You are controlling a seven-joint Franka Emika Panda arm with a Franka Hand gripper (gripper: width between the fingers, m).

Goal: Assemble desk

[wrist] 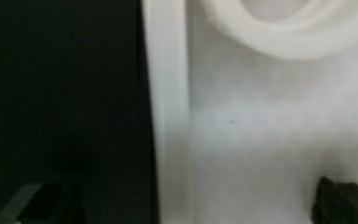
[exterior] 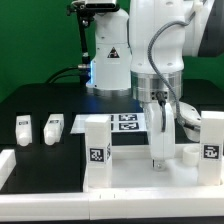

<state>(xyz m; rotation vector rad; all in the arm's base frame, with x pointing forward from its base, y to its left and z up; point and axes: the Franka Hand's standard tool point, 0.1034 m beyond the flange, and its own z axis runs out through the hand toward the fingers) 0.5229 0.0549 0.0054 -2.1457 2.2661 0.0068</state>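
While the desk tabletop (exterior: 125, 172) lies flat at the near edge of the black table (exterior: 45, 150), one upright leg (exterior: 97, 148) stands at its corner on the exterior view's left and a second upright leg (exterior: 211, 148) on the right. Claw (exterior: 157, 162) spread wide, gripping nothing, tips down at the slab between them; contact not discernible. Wrist view: slab's long edge runs straight, bare table beyond. Outer loose leg (exterior: 24, 128) and inner loose leg (exterior: 52, 127) lie side by side on the left; marker board (exterior: 126, 122) lies behind.
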